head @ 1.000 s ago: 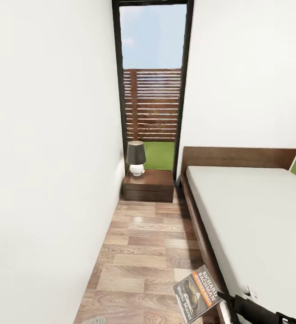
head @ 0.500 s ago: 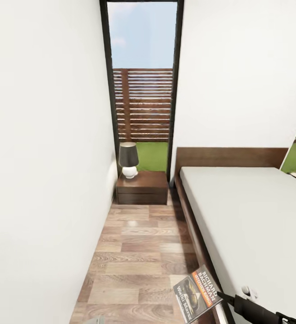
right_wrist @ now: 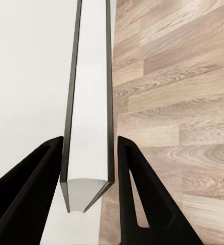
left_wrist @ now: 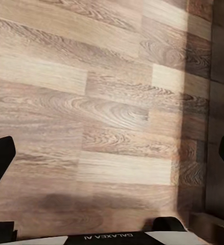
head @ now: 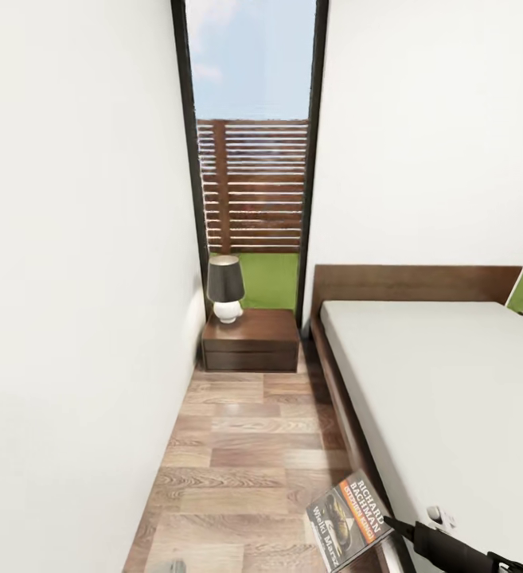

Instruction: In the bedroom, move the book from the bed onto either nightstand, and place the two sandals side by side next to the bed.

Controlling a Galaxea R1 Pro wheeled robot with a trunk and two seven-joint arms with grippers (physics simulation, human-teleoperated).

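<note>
Two black fingers of the right gripper [right_wrist: 89, 168] clamp the book [head: 349, 519] edge-on; in the right wrist view its thin white page block [right_wrist: 89, 102] runs straight out between them, with the mattress on one side and floor planks on the other. From the head camera the book sits at about five o'clock, cover up, its orange band and white lettering readable, hanging over the floor just beside the bed [head: 452, 398], with the dark right arm reaching in from the lower corner. The bed's dark frame and headboard fill the three o'clock side. At twelve o'clock, well apart from the book, the nightstand [head: 251, 341] stands between the white wall [head: 78, 278] and the bed, under a tall dark-framed window [head: 251, 159] showing a slatted fence and grass. A lamp [head: 226, 288] with a dark shade and white base stands on its far left corner. The left gripper [left_wrist: 112, 153] hangs over bare wood floor [head: 245, 446] with its fingers spread wide, nothing between them; a pale sliver at six o'clock in the head view may be part of that arm.
</note>
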